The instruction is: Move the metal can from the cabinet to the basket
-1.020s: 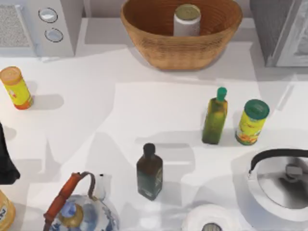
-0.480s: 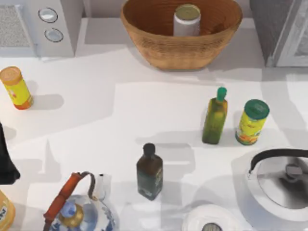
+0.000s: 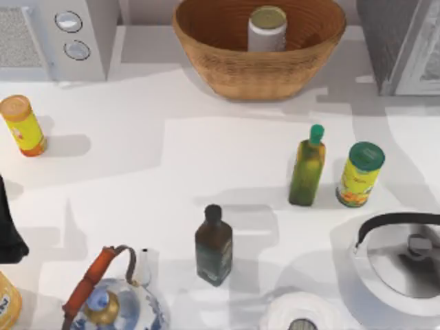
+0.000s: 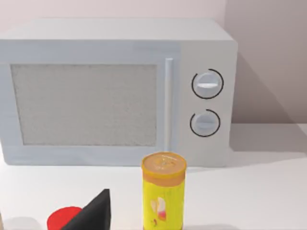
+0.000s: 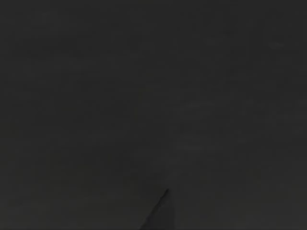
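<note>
The metal can [image 3: 267, 29], pale-sided with a dull gold top, stands upright inside the wicker basket [image 3: 227, 65] at the back middle of the table. To the basket's right, the grey cabinet [image 3: 395, 41] occupies the back right corner. My left arm [image 3: 8, 230] is parked at the table's left edge, far from the can. One of its dark fingertips [image 4: 96, 213] shows in the left wrist view, facing the white appliance [image 4: 120, 91]. The right wrist view is dark.
The white appliance with two knobs [image 3: 62, 34] is back left, with an orange-lidded yellow can [image 3: 23, 125] before it. A green-capped bottle [image 3: 307, 167], green-lidded can [image 3: 359, 174], dark bottle [image 3: 214, 245], steel kettle [image 3: 402, 258] and patterned teapot [image 3: 113, 302] crowd the front.
Shadows on the table's right side, below the cabinet, have shifted. The metal can stays upright in the basket and the left arm has not moved.
</note>
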`<action>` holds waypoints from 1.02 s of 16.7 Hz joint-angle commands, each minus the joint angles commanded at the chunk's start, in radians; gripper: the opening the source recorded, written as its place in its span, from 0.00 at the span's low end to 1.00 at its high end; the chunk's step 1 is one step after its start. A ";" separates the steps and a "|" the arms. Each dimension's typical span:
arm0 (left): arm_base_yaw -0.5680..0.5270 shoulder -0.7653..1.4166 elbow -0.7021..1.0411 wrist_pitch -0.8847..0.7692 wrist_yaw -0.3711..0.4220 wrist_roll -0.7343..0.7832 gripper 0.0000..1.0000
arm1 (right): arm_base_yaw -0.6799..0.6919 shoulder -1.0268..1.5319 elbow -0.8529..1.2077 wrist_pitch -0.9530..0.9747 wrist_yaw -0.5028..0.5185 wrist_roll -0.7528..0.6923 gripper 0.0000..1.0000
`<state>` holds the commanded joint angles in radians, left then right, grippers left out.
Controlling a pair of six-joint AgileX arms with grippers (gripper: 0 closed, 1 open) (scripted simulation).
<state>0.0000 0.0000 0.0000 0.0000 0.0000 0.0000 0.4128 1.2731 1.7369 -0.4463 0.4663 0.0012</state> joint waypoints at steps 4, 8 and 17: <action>0.000 0.000 0.000 0.000 0.000 0.000 1.00 | -0.033 0.060 0.044 0.018 -0.030 0.000 1.00; 0.000 0.000 0.000 0.000 0.000 0.000 1.00 | -0.080 0.147 0.103 0.044 -0.078 0.002 1.00; 0.000 0.000 0.000 0.000 0.000 0.000 1.00 | -0.090 0.061 0.010 0.063 -0.093 0.000 1.00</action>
<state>0.0000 0.0000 0.0000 0.0000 0.0000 0.0000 0.3224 1.3345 1.7473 -0.3829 0.3731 0.0009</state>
